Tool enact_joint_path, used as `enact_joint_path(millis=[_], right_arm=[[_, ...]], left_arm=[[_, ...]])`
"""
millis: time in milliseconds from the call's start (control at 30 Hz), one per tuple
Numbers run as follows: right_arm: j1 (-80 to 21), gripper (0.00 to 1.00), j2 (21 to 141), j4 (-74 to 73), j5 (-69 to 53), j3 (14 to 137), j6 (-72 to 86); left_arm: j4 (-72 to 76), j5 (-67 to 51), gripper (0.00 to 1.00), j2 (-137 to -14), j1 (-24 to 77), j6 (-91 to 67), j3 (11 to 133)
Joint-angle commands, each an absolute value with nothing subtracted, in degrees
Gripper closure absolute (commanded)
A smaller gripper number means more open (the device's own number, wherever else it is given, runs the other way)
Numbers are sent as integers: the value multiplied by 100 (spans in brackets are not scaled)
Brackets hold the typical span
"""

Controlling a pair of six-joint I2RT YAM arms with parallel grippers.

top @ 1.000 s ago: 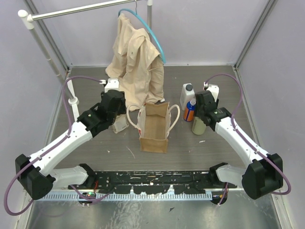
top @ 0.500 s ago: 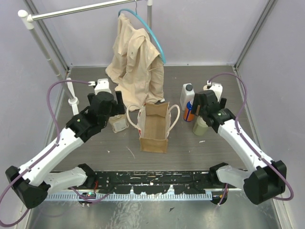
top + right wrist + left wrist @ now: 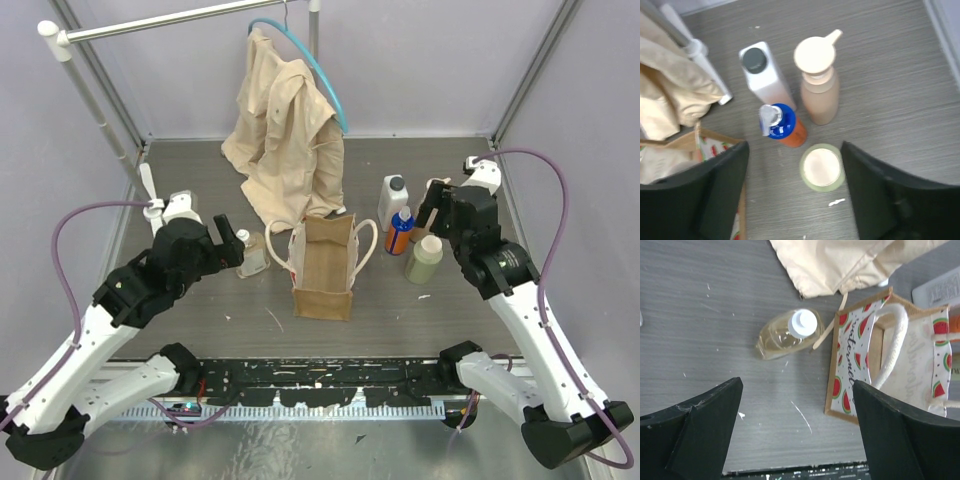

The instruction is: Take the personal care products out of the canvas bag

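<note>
- Top external view: your canvas bag [image 3: 323, 265] stands upright in the middle of the tabletop [image 3: 420, 320], mouth facing up, cream handles looped out to either side.
- Just left of one handle, the small clear bottle [image 3: 782, 335] stands on its base with its white cap up and its long axis vertical. It is clear of the cloth, which reads as unpacked.
- To the bag's right, four bottles stand close together, all caps up: the white jug-shaped bottle [image 3: 765, 75], the peach pump-top bottle [image 3: 819, 95] with its spout turned away from the bag, the orange bottle with blue cap [image 3: 785, 127] and the pale olive bottle [image 3: 822, 167].
- Your left tool [image 3: 796, 385] gapes wide and empty above the clear bottle. Your right tool [image 3: 795, 147] is spread wide too, gripping nothing, above the cluster.
- No bottle shows in the bag's mouth, so the job looks done.
</note>
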State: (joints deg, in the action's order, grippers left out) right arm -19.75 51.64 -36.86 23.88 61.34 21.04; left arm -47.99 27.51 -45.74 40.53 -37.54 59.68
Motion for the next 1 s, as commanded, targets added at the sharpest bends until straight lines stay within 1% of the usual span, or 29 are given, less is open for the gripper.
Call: enact_joint_path(millis=[0, 33, 67, 100, 167, 200, 233, 267, 300, 367, 467, 500, 533, 567, 600, 633, 667, 700, 733, 800, 967], right_arm=[[-1958, 48, 5095, -3568, 1225, 6459, 2103], [-1985, 86, 5109, -3500, 851, 6444, 2115], [-2043, 98, 5123, -3410, 479, 6410, 2122], [-2131, 99, 5124, -3373, 363, 6390, 2114], [-2389, 99, 5097, -3358, 520, 6370, 2090], [-2546, 99, 5067, -3338, 628, 6384, 2053], [-2670, 99, 5041, -3302, 715, 6411, 2019], [-2758, 99, 5047, -3297, 764, 6460, 1993], [-2811, 99, 5076, -3293, 761, 6519, 1975], [-2840, 99, 5208, -3247, 718, 6627, 1942], [-2839, 98, 5545, -3212, 1002, 6868, 2072], [-2834, 82, 5753, -3367, 1147, 7105, 2073], [-2792, 55, 6006, -3561, 1195, 7415, 2055], [-2732, 33, 6320, -3793, 1190, 7794, 2010], [-2698, 11, 6579, -3904, 1078, 8102, 1903], [-2691, 2, 6741, -3858, 929, 8301, 1774], [-2688, 1, 6855, -3707, 764, 8424, 1662], [-2684, 0, 6913, -3543, 676, 8496, 1616], [-2681, 0, 6943, -3379, 743, 8533, 1658], [-2666, 0, 7006, -3164, 1028, 8603, 1819], [-2620, 0, 7475, -3589, 1012, 9238, 1728]], left_arm=[[-5134, 2191, 2, -4698, 4030, -4050, 6058], [-5125, 2126, 2, -4724, 4039, -4047, 6045], [-5129, 2076, 2, -4751, 4047, -4039, 6008], [-5132, 2079, 3, -4758, 4060, -4039, 5961], [-5142, 2091, 15, -4719, 4085, -4036, 5858], [-5159, 2067, 31, -4661, 4090, -4042, 5828], [-5166, 2067, 80, -4574, 4092, -4054, 5809], [-5193, 2103, 98, -4463, 4092, -4106, 5791], [-5135, 2155, 100, -4345, 4095, -4095, 5758], [-5074, 2308, 100, -4173, 4092, -3980, 5790], [-5141, 2443, 100, -4330, 4085, -3795, 6206], [-5170, 2336, 92, -4526, 4085, -3608, 6482], [-5310, 2276, 66, -4764, 4082, -3460, 6851], [-5556, 2296, 44, -5095, 4081, -3349, 7333], [-5843, 2360, 28, -5463, 4078, -3251, 7891], [-6105, 2455, 17, -5809, 4076, -3112, 8419], [-6311, 2566, 9, -6157, 4058, -2944, 8912], [-6494, 2676, 4, -6461, 4032, -2854, 9496], [-6581, 2755, 0, -6709, 4011, -2723, 9717], [-6565, 2892, 2, -7047, 3929, -2561, 10152], [-6228, 2249, 2, -7575, 3470, -2606, 10278]])
